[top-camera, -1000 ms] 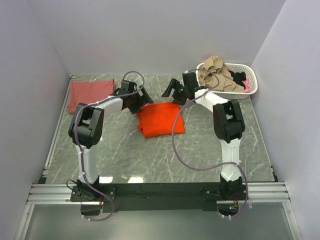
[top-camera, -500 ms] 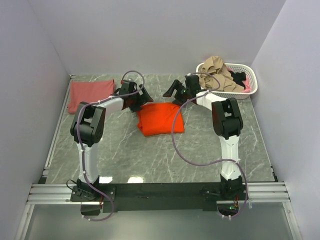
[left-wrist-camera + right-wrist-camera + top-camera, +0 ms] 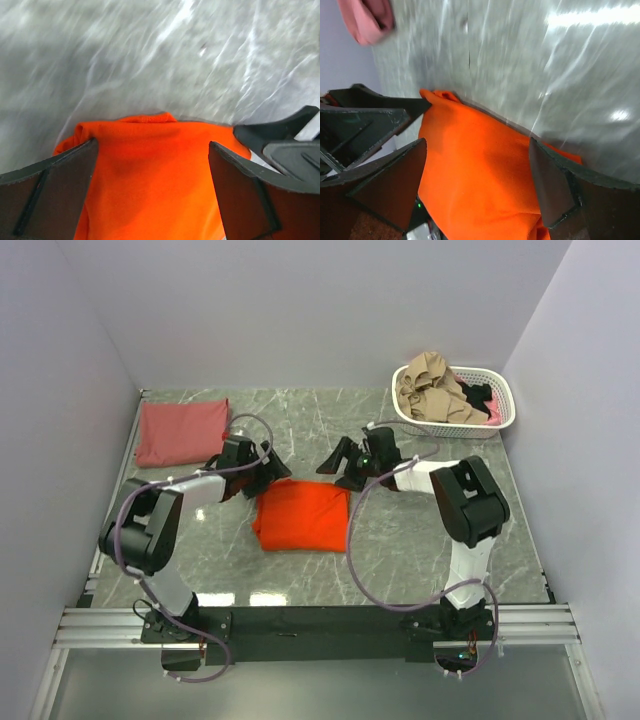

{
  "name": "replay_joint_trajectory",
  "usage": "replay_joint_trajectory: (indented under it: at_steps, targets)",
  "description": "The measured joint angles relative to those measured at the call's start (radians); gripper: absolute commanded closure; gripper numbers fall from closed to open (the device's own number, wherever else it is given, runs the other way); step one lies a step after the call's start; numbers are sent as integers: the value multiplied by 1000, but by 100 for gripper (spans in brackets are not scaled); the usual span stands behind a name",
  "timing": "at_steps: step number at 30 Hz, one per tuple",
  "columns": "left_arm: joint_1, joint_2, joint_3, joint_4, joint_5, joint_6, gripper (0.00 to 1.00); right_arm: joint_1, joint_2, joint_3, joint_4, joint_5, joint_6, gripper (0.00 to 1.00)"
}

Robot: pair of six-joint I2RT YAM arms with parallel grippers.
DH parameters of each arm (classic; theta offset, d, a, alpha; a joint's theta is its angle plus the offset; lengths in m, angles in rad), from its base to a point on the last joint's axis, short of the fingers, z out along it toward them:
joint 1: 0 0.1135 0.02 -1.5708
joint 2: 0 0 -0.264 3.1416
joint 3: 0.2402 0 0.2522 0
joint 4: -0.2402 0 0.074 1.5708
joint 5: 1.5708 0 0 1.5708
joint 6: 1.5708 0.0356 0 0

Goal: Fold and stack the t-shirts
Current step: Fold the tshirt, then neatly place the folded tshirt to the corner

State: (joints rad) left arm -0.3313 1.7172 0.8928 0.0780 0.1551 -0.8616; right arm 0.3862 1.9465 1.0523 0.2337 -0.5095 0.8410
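Grey marble table (image 3: 420, 540) across mid-frame. At centre, folded orange-red t-shirt (image 3: 302, 520). Upper left, brick-red t-shirt (image 3: 180, 430), folded flat. Upper right, white basket (image 3: 505, 405) heaped with clothes. At the orange-red t-shirt's upper edge, left gripper (image 3: 270, 474) and right gripper (image 3: 340, 466), both spread wide, clamping nothing.
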Motion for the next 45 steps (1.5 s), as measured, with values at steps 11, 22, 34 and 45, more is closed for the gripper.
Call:
replay_joint_trajectory:
  at_steps: [11,22,34,45]
  targets:
    - [-16,-322,18,-315,-153,29,1,32,-277,14,-296,191,-95,8]
    - [-32,-569,-150,-415,-224,29,1,32,-931,-192,-435,443,-190,0]
    - [-103,-399,-269,-349,-176,9,1,30,-1112,-276,-669,658,-232,0]
    - [-213,-272,-201,-299,-233,-13,41,28,-1128,-277,-700,697,-252,0]
